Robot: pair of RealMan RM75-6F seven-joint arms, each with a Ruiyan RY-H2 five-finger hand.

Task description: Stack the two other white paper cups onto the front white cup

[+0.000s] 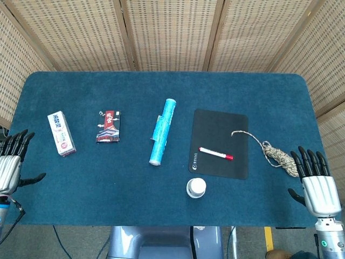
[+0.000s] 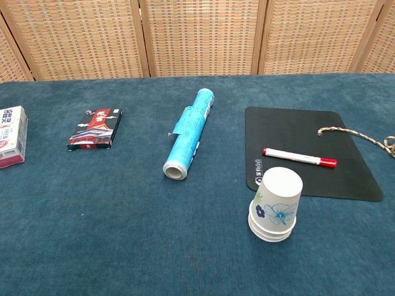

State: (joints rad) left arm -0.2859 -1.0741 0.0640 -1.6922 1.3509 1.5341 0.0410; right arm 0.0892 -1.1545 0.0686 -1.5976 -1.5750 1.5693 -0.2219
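White paper cups with a blue flower print stand upside down in one stack near the table's front edge, just in front of the black mat; from above the stack shows as a white disc. My left hand is at the far left edge of the table, fingers spread and holding nothing. Off the table's right front corner, my right hand is flat with fingers apart and empty. Neither hand shows in the chest view.
A black mat carries a red-capped marker. A coil of rope lies to its right. A blue roll, a dark card box and a white carton lie to the left.
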